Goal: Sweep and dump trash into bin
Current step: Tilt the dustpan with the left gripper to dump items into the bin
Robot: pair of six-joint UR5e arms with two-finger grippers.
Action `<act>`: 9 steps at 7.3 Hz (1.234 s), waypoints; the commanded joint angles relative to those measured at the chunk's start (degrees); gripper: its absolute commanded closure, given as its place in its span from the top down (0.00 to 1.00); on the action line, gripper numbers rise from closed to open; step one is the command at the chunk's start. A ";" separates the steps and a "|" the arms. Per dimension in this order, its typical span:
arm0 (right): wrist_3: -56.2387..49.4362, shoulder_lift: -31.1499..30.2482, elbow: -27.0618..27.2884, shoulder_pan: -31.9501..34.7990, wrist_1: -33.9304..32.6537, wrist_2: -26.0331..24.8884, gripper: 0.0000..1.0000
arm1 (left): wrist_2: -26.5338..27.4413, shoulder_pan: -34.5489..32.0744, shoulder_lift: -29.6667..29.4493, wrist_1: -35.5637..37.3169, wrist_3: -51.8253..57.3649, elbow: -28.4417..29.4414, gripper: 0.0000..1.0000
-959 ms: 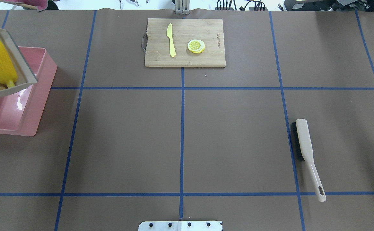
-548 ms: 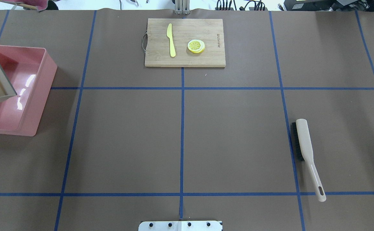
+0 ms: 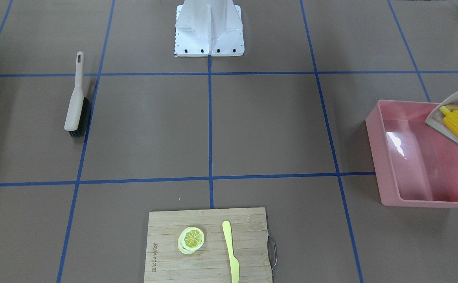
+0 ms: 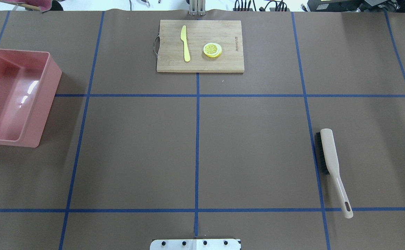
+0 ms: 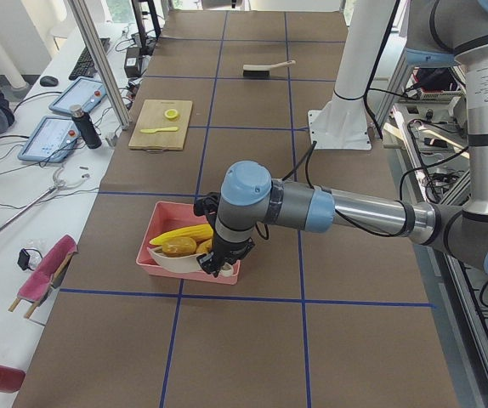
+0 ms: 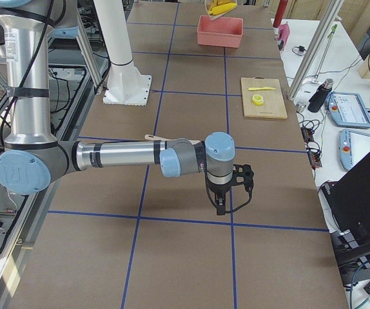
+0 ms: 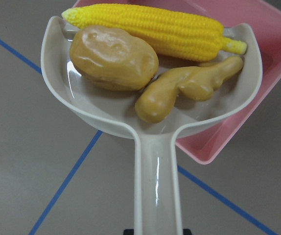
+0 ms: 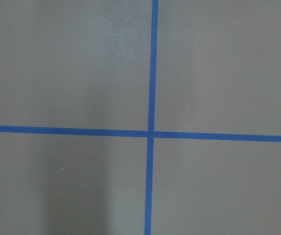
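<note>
1. Corn cob [image 7: 155, 27] lies across the open front lip of the beige dustpan [image 7: 157, 186], with its long axis crosswise to the pan handle. Its stalk stub is at the wrist view's right, over the pink bin [image 7: 277, 49]. In the front-facing view the stub points toward the bin's robot-side wall.
2. Potato [image 7: 113, 58] sits just behind the cob, touching it, long axis roughly parallel to it. Ginger piece [image 7: 184, 88] touches the potato and lies slanted: thick end near the handle throat, thin end toward the corn stub.
3. The dustpan holds all three pieces. It is off the table, its mouth over one corner of the bin, its handle pointing away from the bin. The trash is not yet in the bin.
4. Overhead, the bin's inside shows a glossy pink floor with light glare.
5. Left gripper [image 5: 214, 263] is at the dustpan handle, just beside the bin's outer wall. The fingers are visible in the side view. The wrist view shows only a dark sliver at the handle's base, but they are clamped.
6. Right gripper [image 6: 220, 205] is well apart from the bin, pointing down over the brown table [image 8: 57, 58] near a tape crossing. It shows only from the side, so the finger gap cannot be judged.
7. Brush [image 4: 329, 156] lies well apart from the bin, across the table. The cutting board [image 4: 223, 62], carrying the knife [image 4: 185, 43] and lemon slice [image 4: 212, 49], is also well apart from the bin.
</note>
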 commanded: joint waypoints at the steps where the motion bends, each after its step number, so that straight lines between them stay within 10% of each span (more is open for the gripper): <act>1: -3.01 -0.68 -0.51 2.85 -0.44 1.69 1.00 | 8.47 -0.70 -1.23 2.85 2.98 -3.48 0.00; 5: -3.91 -1.48 -0.51 3.92 -0.45 1.34 1.00 | 9.40 -0.35 -1.40 4.17 8.14 -5.35 0.00; 9: -4.00 -1.92 -1.83 4.01 -0.01 2.13 1.00 | -15.11 8.14 -4.98 0.51 5.81 -3.76 0.00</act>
